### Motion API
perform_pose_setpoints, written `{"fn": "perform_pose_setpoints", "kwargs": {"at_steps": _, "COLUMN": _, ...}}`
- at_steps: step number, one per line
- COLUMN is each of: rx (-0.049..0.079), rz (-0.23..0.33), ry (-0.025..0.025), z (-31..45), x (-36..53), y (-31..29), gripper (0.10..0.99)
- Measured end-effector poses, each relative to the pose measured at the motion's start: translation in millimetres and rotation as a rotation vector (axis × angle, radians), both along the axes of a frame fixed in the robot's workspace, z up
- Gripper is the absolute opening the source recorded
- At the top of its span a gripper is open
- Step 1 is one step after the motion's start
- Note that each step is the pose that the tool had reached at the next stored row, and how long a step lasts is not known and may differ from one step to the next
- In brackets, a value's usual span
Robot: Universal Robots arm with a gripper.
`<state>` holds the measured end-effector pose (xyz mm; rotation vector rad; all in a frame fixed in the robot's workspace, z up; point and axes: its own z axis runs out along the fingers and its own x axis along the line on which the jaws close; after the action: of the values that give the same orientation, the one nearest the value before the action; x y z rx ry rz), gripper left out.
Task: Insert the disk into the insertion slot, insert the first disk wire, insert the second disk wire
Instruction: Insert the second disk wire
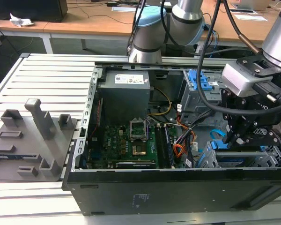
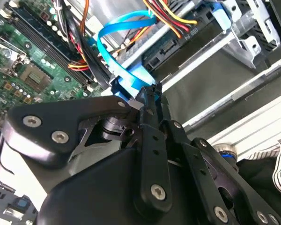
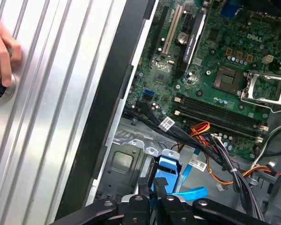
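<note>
Pinching the light-blue cable (image 2: pixel 113 56) with fingers (image 2: pixel 152 96) closed on its connector end, cable looping away ahead toward the disk (image 2: pixel 178 44).

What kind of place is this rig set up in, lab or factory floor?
Most likely a lab or workshop bench: an open computer case lies on a slotted aluminium table, wooden desks with cables stand behind, and grey fixture blocks sit beside it.

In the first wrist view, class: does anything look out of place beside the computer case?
Yes. A person's hand rests on the ribbed metal table, fingers on a round knob-like object, well away from where the gripper pinches the light-blue cable.
</note>
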<state>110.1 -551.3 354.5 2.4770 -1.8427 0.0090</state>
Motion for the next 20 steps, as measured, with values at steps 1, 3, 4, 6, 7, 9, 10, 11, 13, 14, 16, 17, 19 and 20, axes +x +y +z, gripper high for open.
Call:
{"fn": "perform_pose_setpoints", "kwargs": {"at_steps": 1, "rx": 0.000, "rz": 0.000, "ry": 0.0000, "z": 0.0, "x": 0.0, "y": 0.0, "gripper": 0.165}}
{"fn": "perform_pose_setpoints", "kwargs": {"at_steps": 3, "rx": 0.000, "rz": 0.000, "ry": 0.0000, "z": 0.1, "x": 0.0, "y": -0.1, "gripper": 0.165}}
{"fn": "perform_pose_setpoints", "kwargs": {"at_steps": 4, "rx": 0.000, "rz": -0.001, "ry": -0.0001, "z": 0.1, "x": 0.0, "y": -0.1, "gripper": 0.165}}
{"fn": "perform_pose_setpoints", "kwargs": {"at_steps": 6, "rx": 0.000, "rz": -0.016, "ry": -0.0001, "z": 0.1, "x": 0.0, "y": -0.1, "gripper": 0.165}}
{"fn": "perform_pose_setpoints", "kwargs": {"at_steps": 7, "rx": 0.000, "rz": -0.026, "ry": 0.0000, "z": 0.1, "x": 0.1, "y": -0.1, "gripper": 0.165}}
{"fn": "perform_pose_setpoints", "kwargs": {"at_steps": 9, "rx": 0.000, "rz": -0.065, "ry": 0.0000, "z": 0.1, "x": 0.0, "y": -0.1, "gripper": 0.165}}
{"fn": "perform_pose_setpoints", "kwargs": {"at_steps": 10, "rx": 0.000, "rz": -0.075, "ry": 0.0000, "z": 0.1, "x": 0.1, "y": -0.1, "gripper": 0.165}}
{"fn": "perform_pose_setpoints", "kwargs": {"at_steps": 11, "rx": 0.000, "rz": -0.093, "ry": 0.0000, "z": 0.1, "x": 0.0, "y": -0.1, "gripper": 0.165}}
{"fn": "perform_pose_setpoints", "kwargs": {"at_steps": 13, "rx": 0.000, "rz": -0.150, "ry": 0.0000, "z": 0.1, "x": 0.0, "y": -0.1, "gripper": 0.165}}
{"fn": "perform_pose_setpoints", "kwargs": {"at_steps": 14, "rx": 0.000, "rz": -0.164, "ry": 0.0000, "z": 0.1, "x": 0.0, "y": -0.1, "gripper": 0.165}}
{"fn": "perform_pose_setpoints", "kwargs": {"at_steps": 16, "rx": 0.000, "rz": -0.196, "ry": 0.0000, "z": 0.1, "x": 0.0, "y": -0.1, "gripper": 0.165}}
{"fn": "perform_pose_setpoints", "kwargs": {"at_steps": 17, "rx": 0.000, "rz": -0.209, "ry": 0.0000, "z": 0.1, "x": 0.1, "y": -0.1, "gripper": 0.165}}
{"fn": "perform_pose_setpoints", "kwargs": {"at_steps": 19, "rx": 0.000, "rz": -0.242, "ry": 0.0000, "z": 0.1, "x": 0.1, "y": -0.1, "gripper": 0.165}}
{"fn": "perform_pose_setpoints", "kwargs": {"at_steps": 20, "rx": 0.000, "rz": -0.260, "ry": 0.0000, "z": 0.1, "x": 0.0, "y": -0.1, "gripper": 0.165}}
